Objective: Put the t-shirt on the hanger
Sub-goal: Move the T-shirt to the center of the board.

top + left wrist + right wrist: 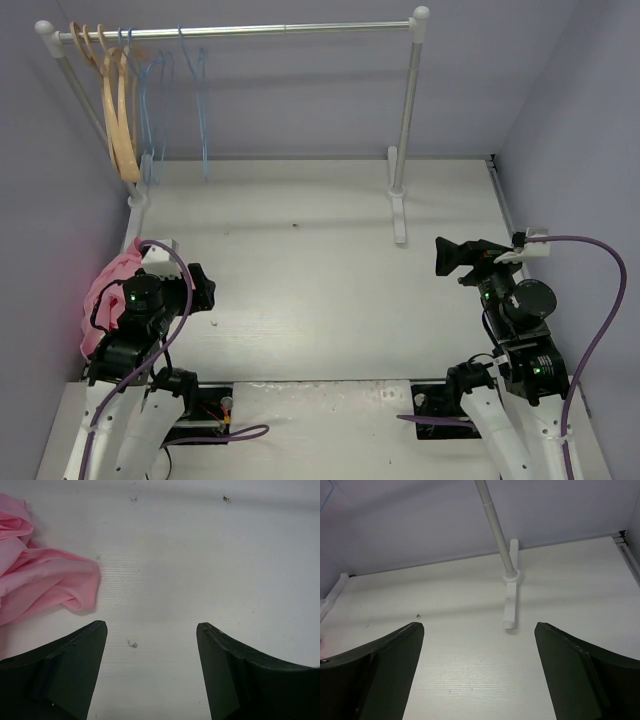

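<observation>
The pink t-shirt [104, 292] lies crumpled at the table's left edge, partly under my left arm. In the left wrist view the t-shirt [40, 580] fills the upper left, to the left of the fingers and apart from them. My left gripper [201, 289] [151, 627] is open over bare table with nothing between its fingers. My right gripper [448, 258] [479, 626] is open at the right side, pointing left, and holds nothing. Thin light-blue wire hangers [204, 110] hang from the rail [260, 30] at the back left, far from both grippers.
Tan wooden hangers [120, 110] hang at the rail's left end. The rack's right post [405, 110] [495, 525] stands on a white foot [399, 215] [510, 605] ahead of my right gripper. Walls close in the table on the left, back and right.
</observation>
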